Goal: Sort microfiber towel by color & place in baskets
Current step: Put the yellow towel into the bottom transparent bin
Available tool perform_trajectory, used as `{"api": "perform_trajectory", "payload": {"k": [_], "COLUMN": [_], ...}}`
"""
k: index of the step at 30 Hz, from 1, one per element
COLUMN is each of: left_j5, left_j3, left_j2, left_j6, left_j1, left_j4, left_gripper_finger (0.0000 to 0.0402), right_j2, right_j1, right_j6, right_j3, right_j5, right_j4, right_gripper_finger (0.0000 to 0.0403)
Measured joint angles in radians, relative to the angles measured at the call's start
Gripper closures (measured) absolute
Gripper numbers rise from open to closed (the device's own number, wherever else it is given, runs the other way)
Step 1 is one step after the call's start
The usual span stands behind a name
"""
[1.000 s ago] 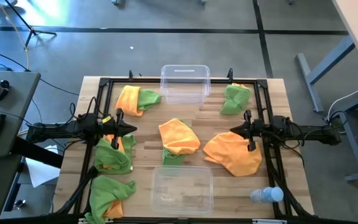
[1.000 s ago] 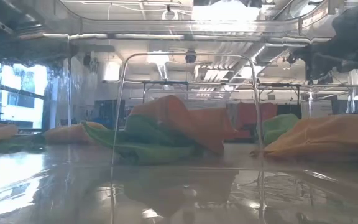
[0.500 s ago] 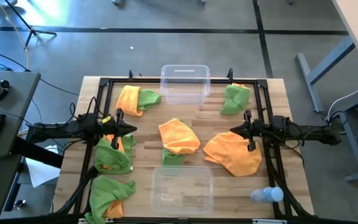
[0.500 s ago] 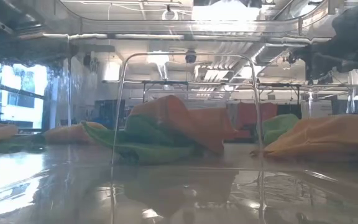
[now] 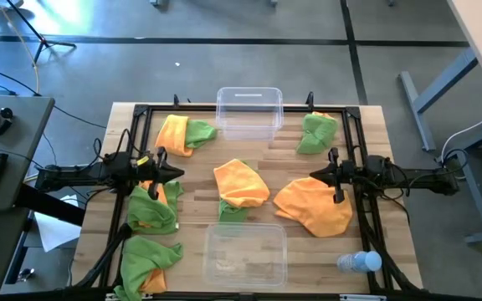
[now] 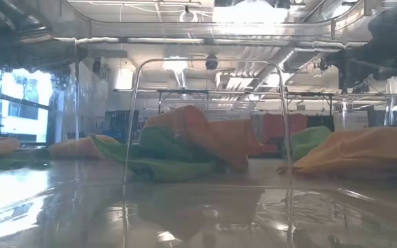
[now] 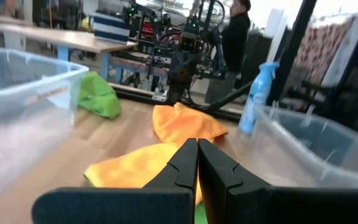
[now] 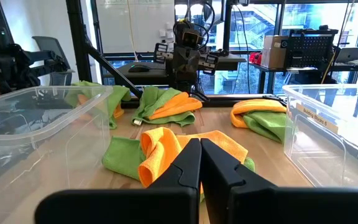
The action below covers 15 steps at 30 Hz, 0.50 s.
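Wooden counter point(image 5: 191, 230) carries scattered orange and green towels. At its left, the left gripper point(image 5: 172, 174) hovers with fingers pressed together, empty, beside a green-and-orange towel pile point(image 5: 154, 209). An orange towel point(image 5: 241, 183) lies mid-counter between the far basket point(image 5: 248, 111) and near basket point(image 5: 244, 253). The right gripper point(image 5: 320, 176), fingers likewise closed, hangs over a large orange towel point(image 5: 315, 206).

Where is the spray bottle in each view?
High view: spray bottle lies at the table's front right corner.
Low view: not visible.
Left wrist view: the bottle stands behind the near bin.
Right wrist view: not visible.
Shared landmark: that near bin, beside the bottle.
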<state>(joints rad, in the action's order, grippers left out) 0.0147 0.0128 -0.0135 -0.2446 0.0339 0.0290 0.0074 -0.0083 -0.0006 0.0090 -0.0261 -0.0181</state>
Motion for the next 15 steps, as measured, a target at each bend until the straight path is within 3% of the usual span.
{"api": "perform_trajectory", "payload": {"k": [9, 15], "left_j5": [0.007, -0.053], "left_j3": [0.005, 0.120], "left_j2": [0.000, -0.075], "left_j6": [-0.069, -0.072], "left_j1": [-0.001, -0.002], "left_j4": [0.045, 0.014], "left_gripper_finger": [0.0402, 0.0401], "right_j2": [0.000, 0.000], "right_j1": [0.000, 0.000], "right_j6": [0.000, 0.000], "right_j3": [0.000, 0.000], "right_j5": [0.000, 0.000], "right_j4": [0.000, 0.000], "right_gripper_finger": [0.0402, 0.0402]}}
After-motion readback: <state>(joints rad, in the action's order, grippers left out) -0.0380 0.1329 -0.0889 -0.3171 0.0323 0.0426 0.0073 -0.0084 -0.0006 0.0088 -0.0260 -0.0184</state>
